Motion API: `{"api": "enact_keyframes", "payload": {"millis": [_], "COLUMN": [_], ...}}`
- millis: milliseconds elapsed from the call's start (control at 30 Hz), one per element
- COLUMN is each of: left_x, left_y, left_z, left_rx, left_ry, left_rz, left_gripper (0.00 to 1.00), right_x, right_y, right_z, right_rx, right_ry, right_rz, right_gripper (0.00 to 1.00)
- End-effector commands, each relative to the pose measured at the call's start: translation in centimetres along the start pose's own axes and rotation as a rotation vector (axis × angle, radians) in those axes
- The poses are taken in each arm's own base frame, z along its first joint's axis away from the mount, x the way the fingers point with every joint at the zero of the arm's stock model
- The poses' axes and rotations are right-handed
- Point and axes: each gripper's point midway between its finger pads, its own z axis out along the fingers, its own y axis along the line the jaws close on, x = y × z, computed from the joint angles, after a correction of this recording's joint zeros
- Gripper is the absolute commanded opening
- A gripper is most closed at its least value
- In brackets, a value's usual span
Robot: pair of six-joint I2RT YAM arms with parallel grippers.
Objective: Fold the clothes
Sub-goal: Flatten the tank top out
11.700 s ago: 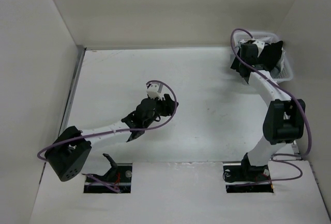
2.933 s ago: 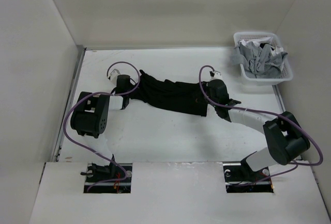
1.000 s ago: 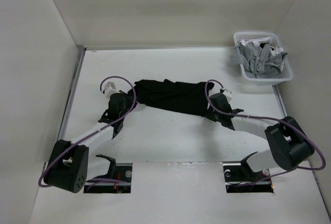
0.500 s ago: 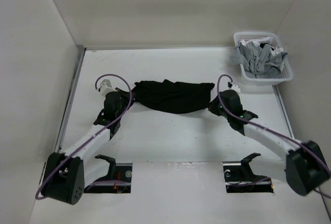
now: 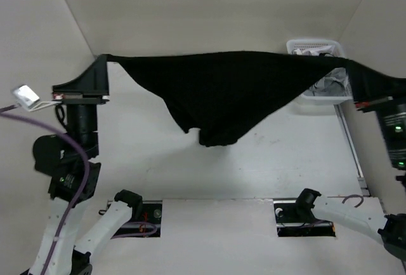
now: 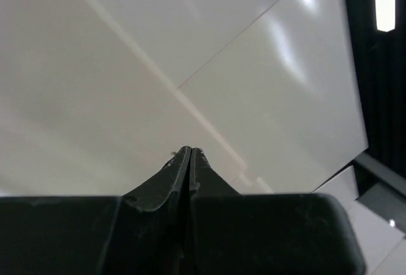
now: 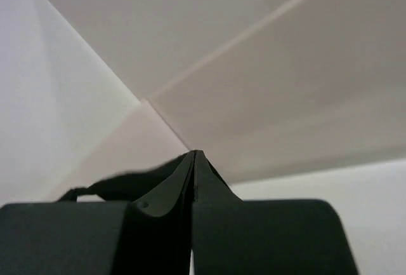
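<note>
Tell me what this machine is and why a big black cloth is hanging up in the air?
These are two robot arms bolted to a white table. The big picture looks down from above. The other two come from little cameras on each wrist, pointing up at the walls. The left gripper and the right gripper are both pinched shut on the plain black soft fabric T-shirt, stretched between them and sagging in the middle. At the back right sits a white plastic basket holding light grey clothes.
</note>
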Motion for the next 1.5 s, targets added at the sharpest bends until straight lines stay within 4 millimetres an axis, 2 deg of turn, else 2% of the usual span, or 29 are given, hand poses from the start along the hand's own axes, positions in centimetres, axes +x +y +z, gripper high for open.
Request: {"api": "enact_keyframes", "payload": {"millis": [0, 100, 133, 233, 300, 367, 400, 500, 600, 633, 700, 800, 867, 967, 1033, 1133, 1233, 1333, 1400, 1467], "left_x": [-3.1, -5.4, -5.8, -4.9, -3.3, -1.2, 0.5, 4.8, 6.9, 7.1, 6.8, 4.7, 3.1, 0.9, -0.3, -1.1, -1.1, -0.1, 1.0, 2.6], "left_y": [-2.9, -5.6, -6.1, -5.2, -2.5, 1.7, 3.9, 11.5, 16.4, 17.5, 17.5, 14.3, 11.6, 8.5, 7.2, 6.2, 6.6, 7.8, 9.7, 11.9], "left_z": [0.3, 0.6, 0.7, 2.1, 3.6, 5.5, 6.6, 9.4, 11.8, 12.7, 14.6, 16.8, 17.8, 18.0, 17.6, 17.2, 16.5, 14.8, 12.9, 10.0], "left_rx": [0.024, 0.066, 0.073, 0.041, -0.038, -0.151, -0.200, -0.349, -0.425, -0.437, -0.427, -0.363, -0.316, -0.267, -0.246, -0.233, -0.251, -0.283, -0.325, -0.366], "left_ry": [-0.058, -0.099, -0.108, -0.094, -0.083, -0.075, -0.049, 0.023, 0.051, 0.055, 0.051, 0.000, -0.033, -0.073, -0.096, -0.111, -0.109, -0.090, -0.066, -0.035], "left_rz": [0.048, 0.059, 0.066, 0.097, 0.150, 0.236, 0.269, 0.339, 0.340, 0.335, 0.316, 0.309, 0.315, 0.331, 0.335, 0.346, 0.354, 0.361, 0.372, 0.379], "left_gripper": [0.00, 0.00, 0.00, 0.00, 0.00, 0.00, 0.00, 0.00, 0.00, 0.00, 0.00, 0.00, 0.00, 0.00, 0.00, 0.00, 0.00, 0.00, 0.00, 0.00], "right_x": [-1.4, -2.8, -2.7, -1.2, 0.5, 2.8, 3.9, 8.8, 11.7, 11.8, 11.7, 9.4, 7.0, 3.7, 2.0, 1.2, 2.4, 5.2, 7.4, 10.4], "right_y": [-0.2, 1.9, 2.4, 2.9, 1.9, 0.2, -0.8, -5.5, -9.0, -9.3, -9.2, -7.2, -5.4, -2.6, -1.3, -0.6, -1.7, -4.0, -6.4, -8.6], "right_z": [0.7, 2.0, 2.5, 4.5, 6.8, 9.7, 10.9, 16.3, 21.0, 22.3, 24.4, 26.0, 26.4, 25.7, 24.8, 23.8, 23.0, 21.6, 19.7, 16.8], "right_rx": [0.066, 0.031, 0.028, 0.045, 0.087, 0.120, 0.132, 0.167, 0.183, 0.186, 0.179, 0.146, 0.115, 0.056, 0.030, 0.020, 0.049, 0.098, 0.143, 0.171], "right_ry": [0.011, -0.001, -0.002, 0.004, 0.002, 0.029, 0.048, 0.162, 0.227, 0.227, 0.217, 0.171, 0.118, 0.045, 0.006, 0.001, 0.052, 0.137, 0.185, 0.227], "right_rz": [-0.135, -0.151, -0.169, -0.232, -0.297, -0.335, -0.337, -0.311, -0.292, -0.294, -0.302, -0.297, -0.292, -0.283, -0.282, -0.284, -0.290, -0.302, -0.319, -0.310], "right_gripper": [0.00, 0.00, 0.00, 0.00, 0.00, 0.00, 0.00, 0.00, 0.00, 0.00, 0.00, 0.00, 0.00, 0.00, 0.00, 0.00, 0.00, 0.00, 0.00, 0.00]}}
